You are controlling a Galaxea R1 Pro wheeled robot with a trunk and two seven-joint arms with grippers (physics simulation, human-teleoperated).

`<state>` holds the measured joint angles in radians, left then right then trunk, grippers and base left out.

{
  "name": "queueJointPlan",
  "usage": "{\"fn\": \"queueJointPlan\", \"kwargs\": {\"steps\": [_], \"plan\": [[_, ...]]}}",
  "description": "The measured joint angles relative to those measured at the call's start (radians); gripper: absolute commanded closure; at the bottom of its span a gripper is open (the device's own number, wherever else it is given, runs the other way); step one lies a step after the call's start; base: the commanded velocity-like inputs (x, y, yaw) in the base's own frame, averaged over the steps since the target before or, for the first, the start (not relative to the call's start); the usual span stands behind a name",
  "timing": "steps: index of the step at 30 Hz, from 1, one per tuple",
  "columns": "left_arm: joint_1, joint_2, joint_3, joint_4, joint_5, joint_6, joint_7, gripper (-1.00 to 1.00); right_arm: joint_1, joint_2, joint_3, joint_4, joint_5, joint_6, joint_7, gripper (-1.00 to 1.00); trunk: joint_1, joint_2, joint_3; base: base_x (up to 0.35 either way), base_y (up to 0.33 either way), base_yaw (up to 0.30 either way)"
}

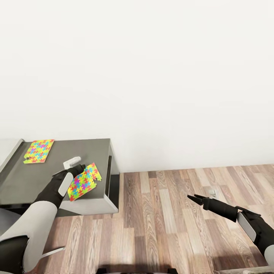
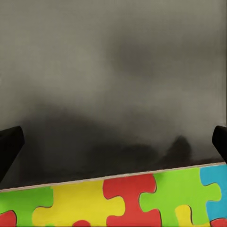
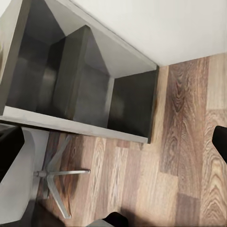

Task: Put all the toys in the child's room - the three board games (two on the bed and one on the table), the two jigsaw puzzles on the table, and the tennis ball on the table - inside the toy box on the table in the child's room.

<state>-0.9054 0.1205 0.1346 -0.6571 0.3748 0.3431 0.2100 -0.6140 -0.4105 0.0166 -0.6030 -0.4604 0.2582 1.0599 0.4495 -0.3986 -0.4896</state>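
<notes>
Two jigsaw puzzles lie on the dark grey table (image 1: pixel 34 179). One puzzle (image 1: pixel 38 151) is flat near the wall. The other puzzle (image 1: pixel 84 181) sits by the table's front right corner and overhangs the edge a little. My left gripper (image 1: pixel 79 168) hovers at this puzzle's far edge, open, fingers spread wide. In the left wrist view the puzzle's edge (image 2: pixel 123 198) runs just below the open left gripper (image 2: pixel 113 142). My right gripper (image 1: pixel 192 198) hangs open over the wood floor, away from the table. The toy box, board games, tennis ball and bed are out of view.
A white wall backs the table. A pale grey surface (image 1: pixel 8 150) adjoins the table's left end. The right wrist view shows the cabinet's open compartments (image 3: pixel 90 90), a chair base (image 3: pixel 56 175) and wood floor (image 3: pixel 189 156). A small grey item (image 1: pixel 212 192) lies on the floor.
</notes>
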Motion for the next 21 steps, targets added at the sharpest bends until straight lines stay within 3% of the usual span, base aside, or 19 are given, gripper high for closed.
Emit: {"fn": "queueJointPlan", "kwargs": {"steps": [21], "plan": [[0.000, 0.001, -0.001, 0.005, 0.001, 0.001, 0.000, -1.00, 0.000, 0.000, 0.000, 0.000, 0.000, 0.000, 0.000, -1.00, 0.000, 0.000, 0.000, -0.069, -0.042, 0.000]]}}
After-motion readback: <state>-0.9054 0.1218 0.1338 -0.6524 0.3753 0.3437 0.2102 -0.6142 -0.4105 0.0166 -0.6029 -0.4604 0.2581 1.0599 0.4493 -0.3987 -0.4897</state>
